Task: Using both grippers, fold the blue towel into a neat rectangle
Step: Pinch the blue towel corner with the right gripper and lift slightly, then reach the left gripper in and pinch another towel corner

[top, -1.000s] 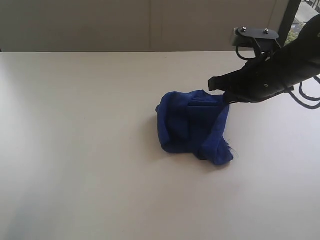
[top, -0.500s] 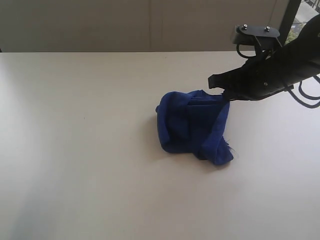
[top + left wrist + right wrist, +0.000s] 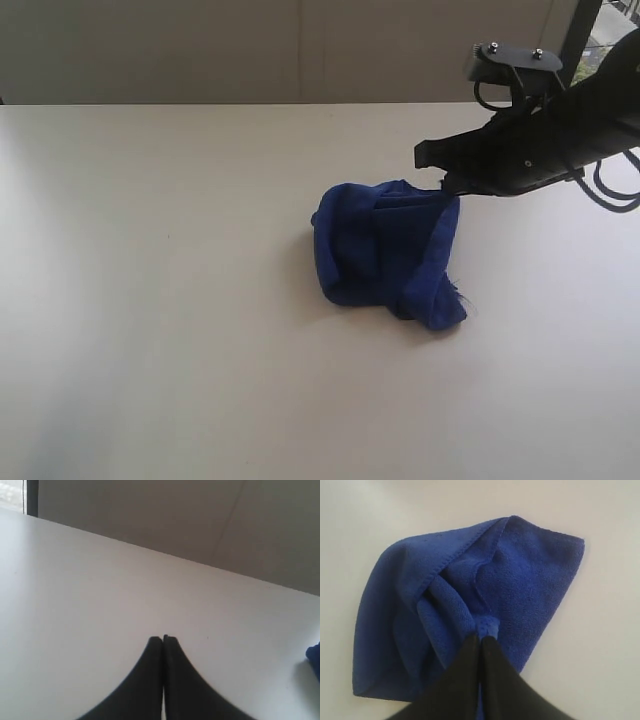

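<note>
Bench (image 3: 150,300): pale off-white and matte. It fills most of the exterior view from edge to edge, with soft shading toward the lower left.
Wall (image 3: 250,50): a grey-beige band across the top of the frame, with a faint vertical seam.
Right arm (image 3: 590,110): thick and black. It enters at the upper right of the frame and slopes down toward the centre.
Towel (image 3: 385,250): deep royal blue, with a soft nubby pile. It lies on the bench just right of the frame's centre.
Towel shape: a crumpled, rounded heap, not a flat sheet. Layers overlap, a dark pocket shows in the middle, and a thick twisted roll runs down to the lower right.
Towel edges: a stitched hem curves over the heap in the right wrist view. A few loose threads stick out at the lower-right tip in the exterior view.
Towel lift: the upper-right edge is drawn up off the bench to the arm's tip, and the rest rests on the bench.
Cable (image 3: 615,190): dark loops hanging at the right edge of the frame.
Bracket (image 3: 513,60): a flat black plate with two bright screws, on top of the arm.
Right gripper (image 3: 481,639): slim black jaws clenched on a bunched fold of the towel, with a paler blue nub of cloth at their tips.
Left gripper (image 3: 163,639): jaws pressed tight together and grasping nothing, over bare bench. A sliver of the towel shows well apart from them.
</note>
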You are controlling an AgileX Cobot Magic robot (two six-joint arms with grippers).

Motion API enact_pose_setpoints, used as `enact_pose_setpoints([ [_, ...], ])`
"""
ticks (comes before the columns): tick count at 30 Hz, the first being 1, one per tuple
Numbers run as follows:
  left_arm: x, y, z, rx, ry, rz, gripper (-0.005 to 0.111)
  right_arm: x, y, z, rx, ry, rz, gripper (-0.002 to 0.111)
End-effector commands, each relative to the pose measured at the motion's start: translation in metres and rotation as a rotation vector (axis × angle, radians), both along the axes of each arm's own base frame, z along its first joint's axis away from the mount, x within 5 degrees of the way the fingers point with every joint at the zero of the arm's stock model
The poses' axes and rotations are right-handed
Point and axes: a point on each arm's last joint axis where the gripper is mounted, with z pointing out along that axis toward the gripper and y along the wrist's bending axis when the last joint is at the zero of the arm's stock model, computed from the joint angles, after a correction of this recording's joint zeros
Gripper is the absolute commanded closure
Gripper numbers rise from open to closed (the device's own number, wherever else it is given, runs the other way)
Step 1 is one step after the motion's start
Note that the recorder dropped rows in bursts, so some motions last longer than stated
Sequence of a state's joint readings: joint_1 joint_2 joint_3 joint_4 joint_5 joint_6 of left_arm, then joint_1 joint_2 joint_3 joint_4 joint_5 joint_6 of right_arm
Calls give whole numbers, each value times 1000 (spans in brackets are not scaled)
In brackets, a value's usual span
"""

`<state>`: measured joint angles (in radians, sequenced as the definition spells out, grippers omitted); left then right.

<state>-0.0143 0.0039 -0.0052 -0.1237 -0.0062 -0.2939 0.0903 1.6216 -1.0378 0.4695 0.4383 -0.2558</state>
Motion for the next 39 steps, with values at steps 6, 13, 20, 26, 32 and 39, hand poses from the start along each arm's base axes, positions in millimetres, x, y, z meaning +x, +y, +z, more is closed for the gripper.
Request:
enact_pose_setpoints([
  [6,-5,-9,9,-188,252,-56,107,-4,1,0,-15,21,40,108],
  [13,25,-14,63,51,345,-172,107,-4,1,0,-16,22,43,108],
  [20,109,-56,88,4,407,-701,107,-3,1,0,-17,13,39,108],
  [26,175,-104,72,-14,345,-925,107,-3,1,0,-18,9,37,108],
  [32,226,-207,42,117,402,-1108,107,-3,1,-1,-18,13,37,108],
  [39,248,-252,10,146,433,-1191,107,-2,1,-1,-21,0,31,108],
])
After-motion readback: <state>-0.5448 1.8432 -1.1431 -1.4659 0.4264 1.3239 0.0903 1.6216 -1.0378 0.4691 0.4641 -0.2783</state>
